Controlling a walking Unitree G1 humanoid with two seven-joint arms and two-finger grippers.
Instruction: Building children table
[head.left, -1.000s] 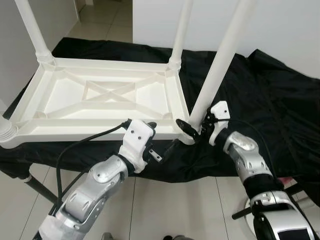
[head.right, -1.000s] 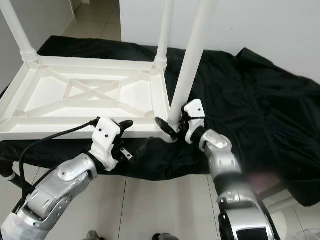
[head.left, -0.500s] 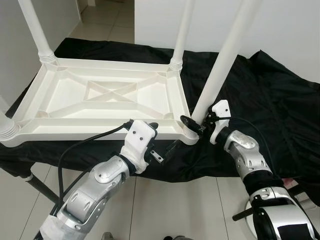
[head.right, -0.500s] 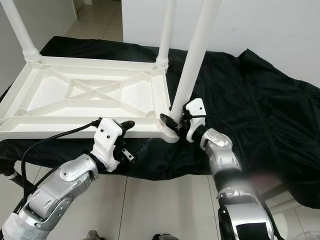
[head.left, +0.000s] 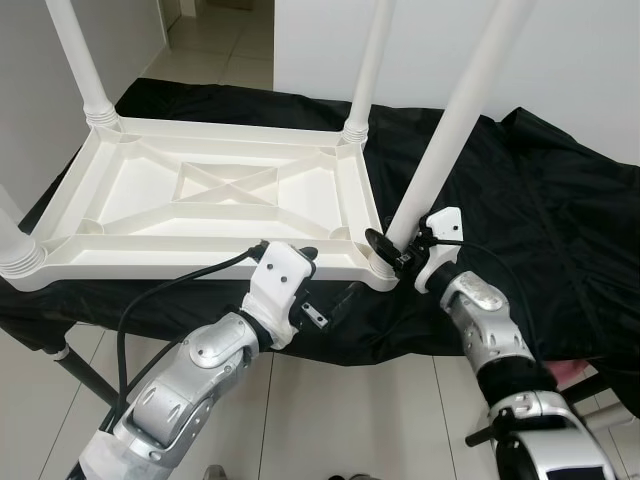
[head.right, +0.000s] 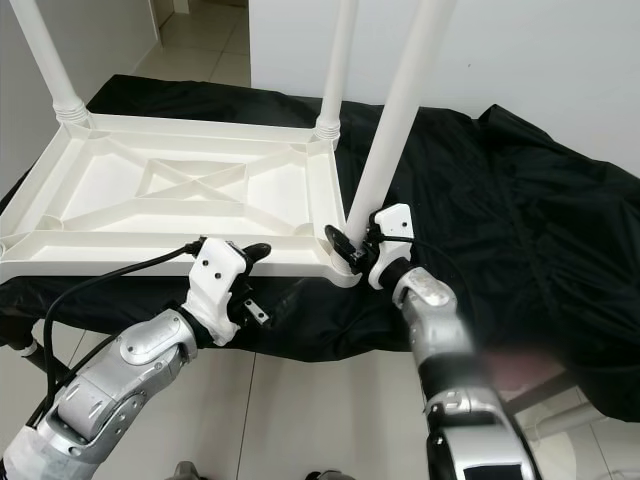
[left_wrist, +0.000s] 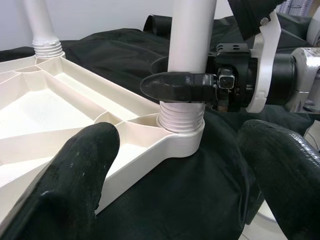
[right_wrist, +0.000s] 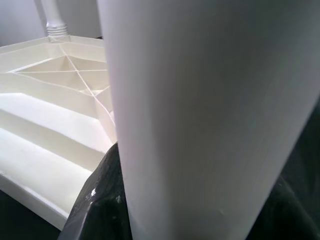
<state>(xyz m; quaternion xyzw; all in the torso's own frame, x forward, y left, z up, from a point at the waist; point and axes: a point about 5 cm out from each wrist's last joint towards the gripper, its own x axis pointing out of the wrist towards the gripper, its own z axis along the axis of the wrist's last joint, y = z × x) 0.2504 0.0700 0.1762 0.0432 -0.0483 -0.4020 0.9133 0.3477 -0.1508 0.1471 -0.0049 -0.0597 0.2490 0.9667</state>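
The near-right leg (head.left: 452, 128) stands in the upturned tabletop's (head.left: 215, 190) corner socket on the black cloth (head.left: 520, 190). My right gripper (left_wrist: 200, 87) clamps its base; I'd twist squarely. Left gripper (head.left: 335, 300) waits spread nearby.

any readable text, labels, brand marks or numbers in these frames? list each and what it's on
None readable. The white table top, its legs, including the leg gripped by the right hand, the black cloth and the left hand show no lettering, labels or numbers.

Bright even indoor light, soft shadows, wrist close-ups blurred
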